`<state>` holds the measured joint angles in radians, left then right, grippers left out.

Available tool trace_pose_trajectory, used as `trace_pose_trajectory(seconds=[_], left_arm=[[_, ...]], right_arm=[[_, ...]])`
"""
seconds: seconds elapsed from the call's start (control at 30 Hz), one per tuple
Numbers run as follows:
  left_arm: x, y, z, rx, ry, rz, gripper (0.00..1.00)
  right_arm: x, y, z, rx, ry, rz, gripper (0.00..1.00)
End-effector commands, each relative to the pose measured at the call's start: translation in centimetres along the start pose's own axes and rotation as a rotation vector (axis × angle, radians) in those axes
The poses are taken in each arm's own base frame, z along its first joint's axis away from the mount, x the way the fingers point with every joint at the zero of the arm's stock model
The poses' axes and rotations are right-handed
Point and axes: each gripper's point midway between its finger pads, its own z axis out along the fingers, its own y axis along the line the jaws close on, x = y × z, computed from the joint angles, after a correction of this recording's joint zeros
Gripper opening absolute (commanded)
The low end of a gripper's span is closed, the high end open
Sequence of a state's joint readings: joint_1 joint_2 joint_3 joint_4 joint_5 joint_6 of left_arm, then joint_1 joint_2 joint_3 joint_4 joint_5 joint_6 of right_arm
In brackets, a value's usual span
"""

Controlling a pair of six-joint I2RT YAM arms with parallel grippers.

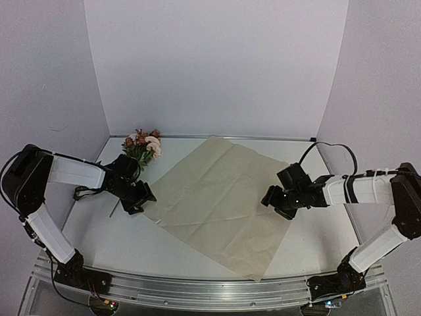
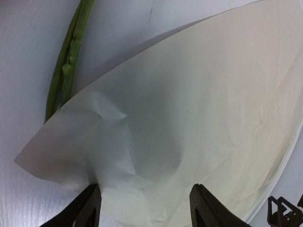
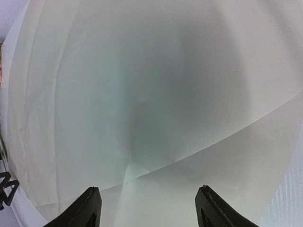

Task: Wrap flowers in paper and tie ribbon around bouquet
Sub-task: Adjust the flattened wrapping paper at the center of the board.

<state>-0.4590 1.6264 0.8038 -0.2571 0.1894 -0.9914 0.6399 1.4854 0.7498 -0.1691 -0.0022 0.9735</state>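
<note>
Nearest you, a metal rail (image 1: 210, 289) runs along the front edge, with both arm bases bolted to it. Beyond it lies the white table (image 1: 112, 243). The paper (image 1: 217, 197) is spread flat on it and turned like a diamond, with one corner pointing at the rail and the opposite one reaching towards the back. The flowers (image 1: 143, 146) lie off the sheet at the far left, blooms close to the back wall and stems trailing towards the paper's left corner. Plain pale walls (image 1: 217, 66) close the space on three sides.

Your left gripper (image 2: 146, 210) sits low at the paper's left corner. Its fingers (image 2: 87, 210) stand wide apart, and the rumpled, slightly lifted corner lies between them, not pinched. Just past that corner a green stem (image 2: 66, 71) rests on the bare table.

Your right gripper (image 3: 147, 208) hangs over the sheet's right side. Its jaws are spread wide and grip nothing, and flat paper with a faint fold line fills the view ahead of them. You cannot tell from here whether the tips touch the sheet.
</note>
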Motion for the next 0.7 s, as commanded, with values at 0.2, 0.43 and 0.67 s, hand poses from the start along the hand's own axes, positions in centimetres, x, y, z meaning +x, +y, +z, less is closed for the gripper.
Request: trace_pose_trajectory(seconds=[0.2,0.43,0.67], left_arm=[[-4.3,2.2,2.6,-0.081,0.021,0.074,0.66],[-5.4,2.1,2.8,-0.084,0.017,0.074,0.65],[-5.3,2.7,1.9,-0.094,0.008,0.072,0.66]], right_arm=[[1.7,-2.3,-0.3,0.045,0.024,-0.019,0.7],[4.4,-2.2,0.0,0.036,0.061,-0.018,0.68],[7.5,-1.0,0.6,0.019,0.1,-0.036,0.62]])
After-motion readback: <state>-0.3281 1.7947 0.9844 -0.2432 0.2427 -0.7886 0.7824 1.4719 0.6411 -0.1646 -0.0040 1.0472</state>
